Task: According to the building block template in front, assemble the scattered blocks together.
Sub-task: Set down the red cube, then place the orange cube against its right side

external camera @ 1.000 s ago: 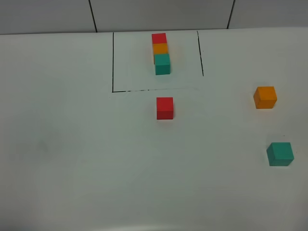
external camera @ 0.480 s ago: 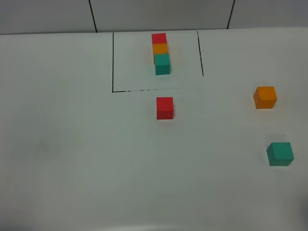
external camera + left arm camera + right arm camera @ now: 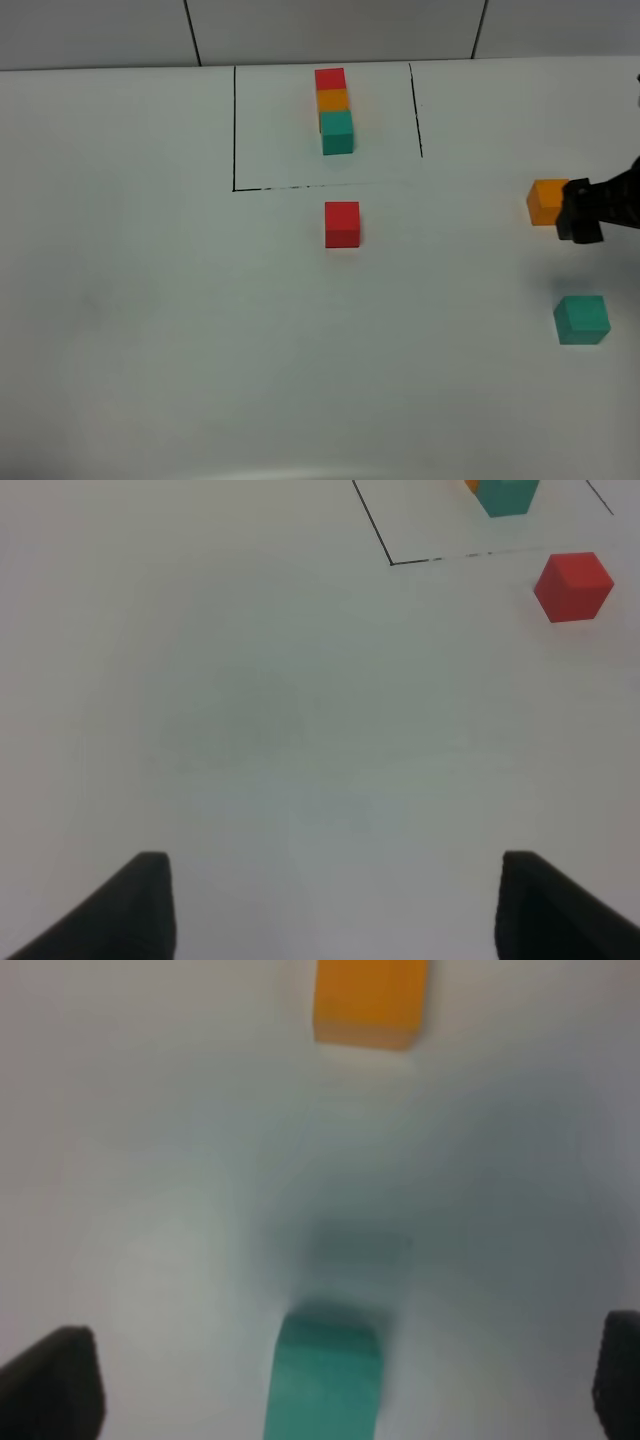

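The one change from half a second ago is on the right. The right gripper (image 3: 580,212) has come in from the table's right edge, where no arm showed before. In the high view its dark tip now covers the right side of the loose orange matte cube (image 3: 546,200).

In the right wrist view, its two black fingers (image 3: 50,1385) sit far apart at opposite edges of the picture and hold nothing. That picture is blurred, but the gripper hangs well above the table and does not touch the orange cube. The same view shows the loose teal-green matte cube (image 3: 328,1375) between the fingers, close to the camera, and the orange cube farther ahead.

None of the cubes has moved. The orange cube lies far right, with the teal-green cube nearer the front edge and well apart from it. The loose red matte cube (image 3: 342,224) lies in the middle, just outside the thin black outlined rectangle (image 3: 234,130) drawn on the white table (image 3: 150,320). Inside that rectangle is the joined three-cube template line (image 3: 334,108), running red, orange, teal from back to front.

The left gripper (image 3: 335,910) hangs over bare table, jaws partly open and empty.
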